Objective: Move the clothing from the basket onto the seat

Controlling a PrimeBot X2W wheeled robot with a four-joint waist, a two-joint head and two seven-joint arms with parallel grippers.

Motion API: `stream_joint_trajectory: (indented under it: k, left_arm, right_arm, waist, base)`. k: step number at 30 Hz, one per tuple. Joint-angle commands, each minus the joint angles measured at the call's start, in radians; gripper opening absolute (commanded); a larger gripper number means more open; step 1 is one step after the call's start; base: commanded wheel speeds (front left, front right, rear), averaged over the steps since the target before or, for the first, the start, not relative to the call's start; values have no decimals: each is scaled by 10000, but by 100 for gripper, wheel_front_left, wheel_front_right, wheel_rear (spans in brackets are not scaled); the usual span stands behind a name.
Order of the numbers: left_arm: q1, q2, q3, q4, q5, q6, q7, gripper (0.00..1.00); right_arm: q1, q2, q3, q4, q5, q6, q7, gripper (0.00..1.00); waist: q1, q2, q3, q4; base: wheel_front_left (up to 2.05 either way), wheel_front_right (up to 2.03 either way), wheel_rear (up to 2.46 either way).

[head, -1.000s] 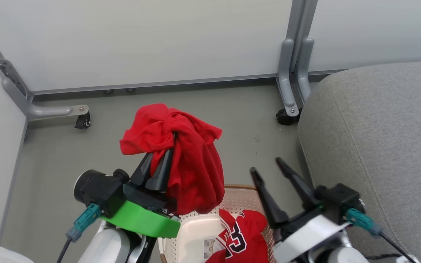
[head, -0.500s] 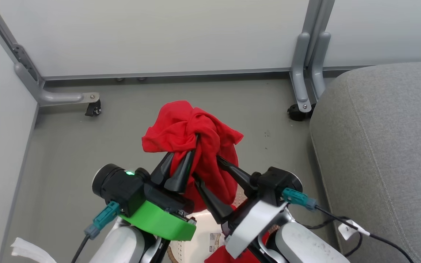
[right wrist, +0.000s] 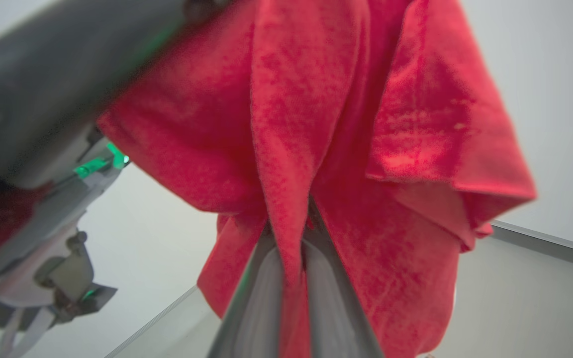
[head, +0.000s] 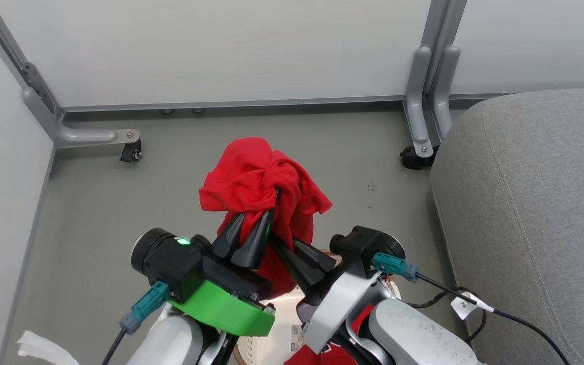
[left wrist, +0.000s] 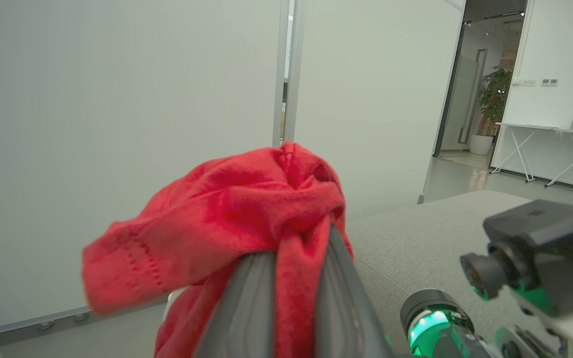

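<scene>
**Red shirt [head: 261, 175] lifted, handover pending**

Head view: the shirt hangs above the basket [head: 274, 324], with the left gripper [head: 259, 218] and right gripper [head: 284, 243] both pinched on it.
Left wrist view: cloth is clamped between the fingers [left wrist: 246, 308].
Right wrist view: likewise.
Next, likely: open the left gripper, leaving the shirt in the right one.

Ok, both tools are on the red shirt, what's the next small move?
The left tool and right tool are both shut on the red shirt, lifted above the basket, so probably open the left tool and let the right tool hold it.
</scene>
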Motion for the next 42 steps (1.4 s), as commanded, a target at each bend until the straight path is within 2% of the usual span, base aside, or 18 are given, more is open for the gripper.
stream_joint_trajectory:
  k: [1, 18, 19, 20, 25, 37, 42]
  left_arm:
    - [9, 31, 19, -3, -58, 71, -45, 0]
    - [70, 177, -24, 33, 23, 301, -13, 0]
    - [69, 214, -19, 79, 113, 386, 46, 68]
    - [46, 230, -40, 80, 182, 427, 54, 100]
    - [196, 397, -38, -3, 360, 497, 1, 100]
    - [1457, 1413, -489, -70, 570, 606, 649, 100]
    - [1926, 1613, -659, -211, 472, 615, 913, 100]
  right_arm:
    - [-129, -2, 52, 60, 79, 2, -64, 0]
    - [-303, 0, 154, 304, 270, 2, -260, 0]
    - [-333, 0, 126, 294, 262, 2, -283, 0]
    - [-357, -2, 95, 278, 255, 2, -294, 0]
    - [-534, -2, -215, 262, 137, 2, -396, 0]
    - [-638, -5, -445, 507, 19, 2, -475, 0]
    - [-522, -45, -544, 570, -1, 2, -484, 0]
  waist:
    - [0, 0, -26, -15]
    - [0, 0, -87, -99]
    - [0, 0, -87, -88]
    - [0, 0, -83, -81]
    - [0, 0, -29, -67]
    - [0, 0, -86, 66]
    - [0, 0, -121, 246]
  base:
    - [0, 0, 0]
    - [0, 0, 0]
    - [0, 0, 0]
    - [0, 0, 0]
    - [0, 0, 0]
    - [0, 0, 0]
    - [0, 0, 0]
